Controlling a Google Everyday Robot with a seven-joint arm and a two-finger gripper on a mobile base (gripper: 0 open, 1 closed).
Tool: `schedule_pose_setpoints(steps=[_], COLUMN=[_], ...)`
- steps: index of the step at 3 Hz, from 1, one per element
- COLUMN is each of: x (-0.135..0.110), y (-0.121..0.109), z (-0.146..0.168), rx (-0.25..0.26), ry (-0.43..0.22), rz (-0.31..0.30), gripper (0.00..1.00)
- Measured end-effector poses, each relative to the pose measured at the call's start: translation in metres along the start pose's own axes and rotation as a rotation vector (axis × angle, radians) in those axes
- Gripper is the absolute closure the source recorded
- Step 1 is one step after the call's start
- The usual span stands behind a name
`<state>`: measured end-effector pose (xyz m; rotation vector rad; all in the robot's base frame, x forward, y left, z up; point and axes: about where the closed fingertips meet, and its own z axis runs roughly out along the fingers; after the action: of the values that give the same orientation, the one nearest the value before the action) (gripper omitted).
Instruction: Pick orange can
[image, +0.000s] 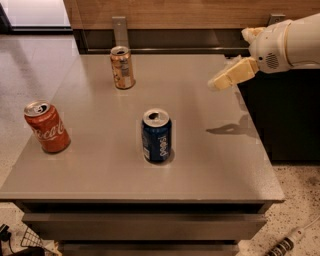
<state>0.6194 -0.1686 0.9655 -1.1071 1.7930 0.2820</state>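
The orange can (122, 67), golden-tan with a whitish label patch and a silver top, stands upright at the far left-centre of the grey table (200, 165). My gripper (220, 81) hangs in the air above the table's right side, at the end of the white arm that comes in from the upper right. It is well to the right of the orange can and holds nothing.
A dark blue Pepsi can (157, 135) stands at the table's middle. A red Coca-Cola can (46, 126) stands near the left edge. A wooden wall with a dark ledge runs behind the table. A dark cabinet (290, 120) stands at the right.
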Motion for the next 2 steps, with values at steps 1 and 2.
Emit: schedule_pose_setpoints(steps=[1,2], x=[-0.015,-0.035], y=[0.009,0.025], z=[0.038,0.068], rx=[-0.009,-0.045], ry=[-0.171,-0.255], rz=[0.069,0.078], gripper=[0.0,0.0])
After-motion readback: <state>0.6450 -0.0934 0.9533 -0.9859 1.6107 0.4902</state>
